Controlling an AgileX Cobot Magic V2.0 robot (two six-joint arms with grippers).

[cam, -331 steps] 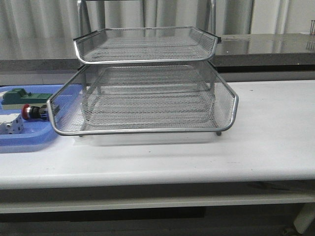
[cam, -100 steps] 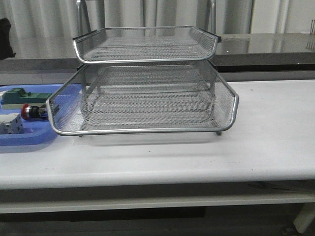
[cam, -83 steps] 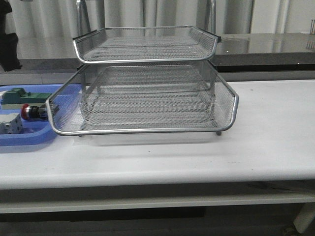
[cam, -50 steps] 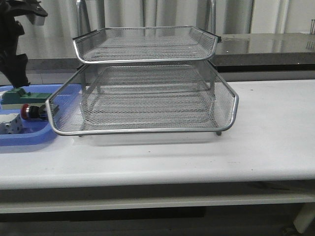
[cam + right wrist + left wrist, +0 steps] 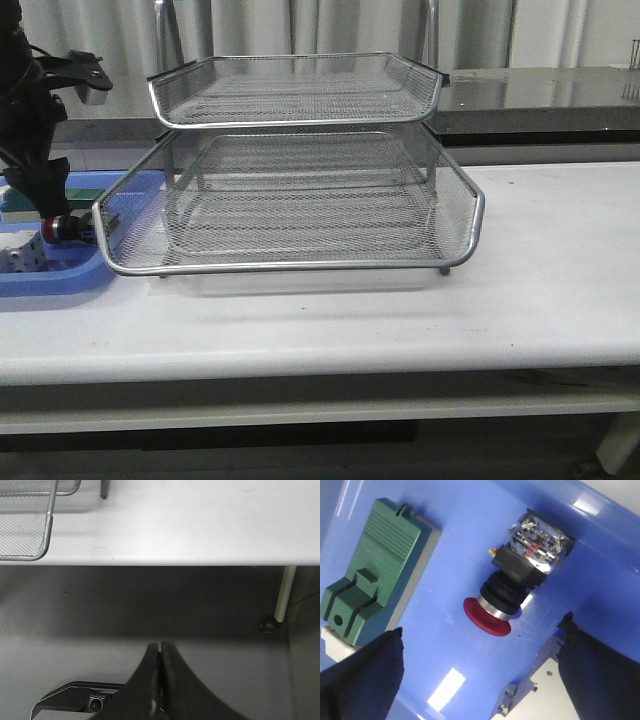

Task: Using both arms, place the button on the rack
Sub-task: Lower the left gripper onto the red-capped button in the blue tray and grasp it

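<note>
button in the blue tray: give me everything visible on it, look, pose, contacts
The button is a small push switch: round red cap with a silver ring behind it, black middle body, and a clear-looking rear block showing metal terminals. It lies on its side on the blue tray, beside the green block without touching it. The left gripper hangs open above it, fingers either side, no contact. In the front view it is mostly visible below the gripper.

No readable text, labels, numbers — anywhere
</note>
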